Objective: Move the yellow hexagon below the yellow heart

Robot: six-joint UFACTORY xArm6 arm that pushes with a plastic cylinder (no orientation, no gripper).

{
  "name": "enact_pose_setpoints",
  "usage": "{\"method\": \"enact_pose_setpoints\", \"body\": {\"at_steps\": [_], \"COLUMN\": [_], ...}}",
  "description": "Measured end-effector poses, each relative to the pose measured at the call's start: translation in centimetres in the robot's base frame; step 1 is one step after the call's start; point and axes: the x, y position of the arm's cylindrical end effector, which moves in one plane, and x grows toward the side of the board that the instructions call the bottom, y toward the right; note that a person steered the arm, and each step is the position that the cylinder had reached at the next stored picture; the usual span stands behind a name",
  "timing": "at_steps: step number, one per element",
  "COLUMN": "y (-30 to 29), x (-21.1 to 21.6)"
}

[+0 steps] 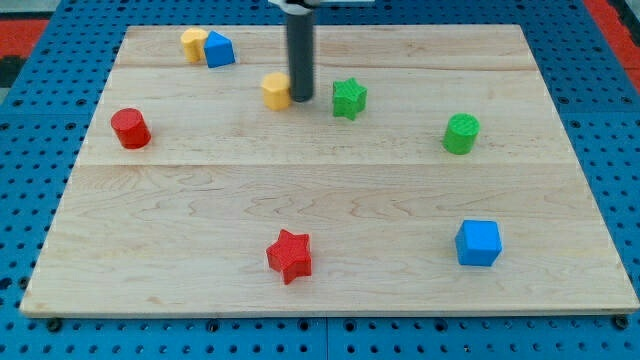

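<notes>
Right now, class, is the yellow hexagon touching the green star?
No: the yellow hexagon sits apart from the green star, with my tip between them.

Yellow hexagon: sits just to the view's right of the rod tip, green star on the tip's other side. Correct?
Not quite. In the camera view the yellow hexagon sits just to the view's left of my tip, not its right. The green star is on the tip's other side, toward the view's right.

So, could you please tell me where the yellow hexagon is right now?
The yellow hexagon sits in the upper middle of the board, right beside my tip on its left, with the green star just beyond the rod to the view's right.
</notes>
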Motion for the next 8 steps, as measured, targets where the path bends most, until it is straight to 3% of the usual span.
{"method": "enact_pose_setpoints", "body": {"at_steps": [1, 2, 4, 5, 8], "y": [-8.8, -8.3, -17.3, -14.2, -12.6], "x": [-2.5, -0.3, 0.4, -0.4, -2.3]}}
